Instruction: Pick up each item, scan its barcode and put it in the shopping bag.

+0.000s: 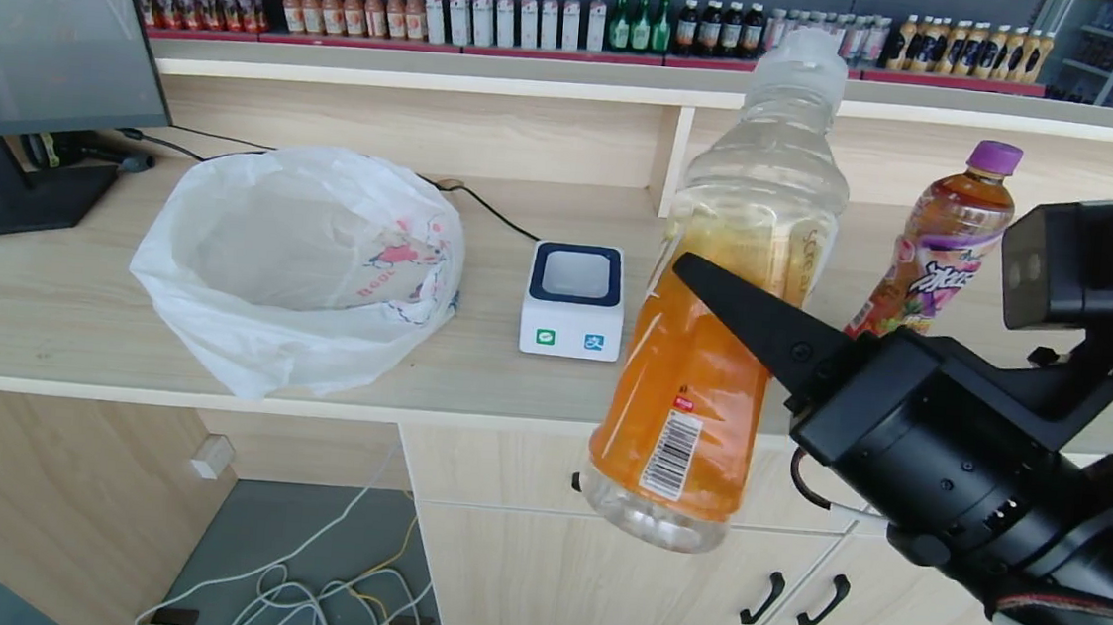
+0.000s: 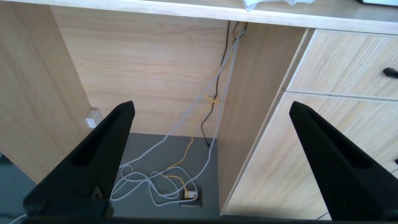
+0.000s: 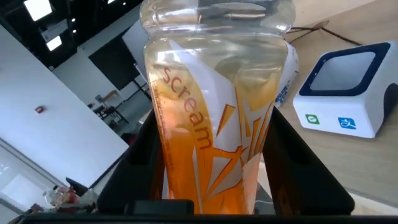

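My right gripper (image 1: 717,295) is shut on a clear bottle of orange drink (image 1: 716,305), held in the air to the right of the white scanner (image 1: 573,299), tilted a little, cap up, barcode low on the side facing me. In the right wrist view the same orange drink bottle (image 3: 211,124) sits between the fingers (image 3: 140,155), with the scanner (image 3: 345,90) beyond. A white shopping bag (image 1: 297,262) stands open on the counter left of the scanner. A purple-capped tea bottle (image 1: 944,249) stands on the counter behind the arm. My left gripper (image 2: 211,162) is held open in front of the counter, higher than its top.
A monitor (image 1: 36,43) on its stand occupies the counter's far left, with cables running behind the bag. Cabinet doors with black handles (image 1: 797,600) lie under the counter. Loose cables (image 2: 168,180) lie on the floor in the open bay. Shelves of drinks line the back wall.
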{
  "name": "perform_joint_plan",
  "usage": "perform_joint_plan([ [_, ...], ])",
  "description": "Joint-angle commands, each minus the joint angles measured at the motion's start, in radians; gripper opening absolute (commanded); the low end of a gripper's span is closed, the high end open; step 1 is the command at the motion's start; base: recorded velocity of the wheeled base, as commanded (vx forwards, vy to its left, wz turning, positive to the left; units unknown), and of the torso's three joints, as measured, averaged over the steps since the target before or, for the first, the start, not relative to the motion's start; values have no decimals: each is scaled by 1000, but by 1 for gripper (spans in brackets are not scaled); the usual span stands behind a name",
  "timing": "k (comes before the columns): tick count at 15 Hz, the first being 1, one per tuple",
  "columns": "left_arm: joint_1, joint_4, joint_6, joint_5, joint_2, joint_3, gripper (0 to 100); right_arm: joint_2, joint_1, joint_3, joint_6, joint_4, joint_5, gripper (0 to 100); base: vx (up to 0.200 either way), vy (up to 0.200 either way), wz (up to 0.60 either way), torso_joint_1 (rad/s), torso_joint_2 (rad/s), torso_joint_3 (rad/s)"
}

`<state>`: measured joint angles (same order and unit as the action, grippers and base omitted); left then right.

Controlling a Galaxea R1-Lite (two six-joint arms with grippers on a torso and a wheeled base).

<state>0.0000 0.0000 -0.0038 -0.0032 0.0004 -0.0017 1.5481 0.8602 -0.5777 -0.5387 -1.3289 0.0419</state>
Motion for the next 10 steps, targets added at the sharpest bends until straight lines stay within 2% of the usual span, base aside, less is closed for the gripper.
perform_joint_plan([
  [1,0,0,-1,0,0,0,100,17,11,-28,-38,2,0,0,0,0,0,0,0,0],
  [4,0,0,-1,0,0,0,100,17,20,-54,-84,1,1,0,0,0,0,0,0,0],
  [6,0,0,-1,0,0,0,100,10,63,-80,-98,1,0,0,0,0,0,0,0,0],
  [10,0,0,-1,0,0,0,100,20,103,-125,-73,10,-11,0,0,0,0,0,0,0],
])
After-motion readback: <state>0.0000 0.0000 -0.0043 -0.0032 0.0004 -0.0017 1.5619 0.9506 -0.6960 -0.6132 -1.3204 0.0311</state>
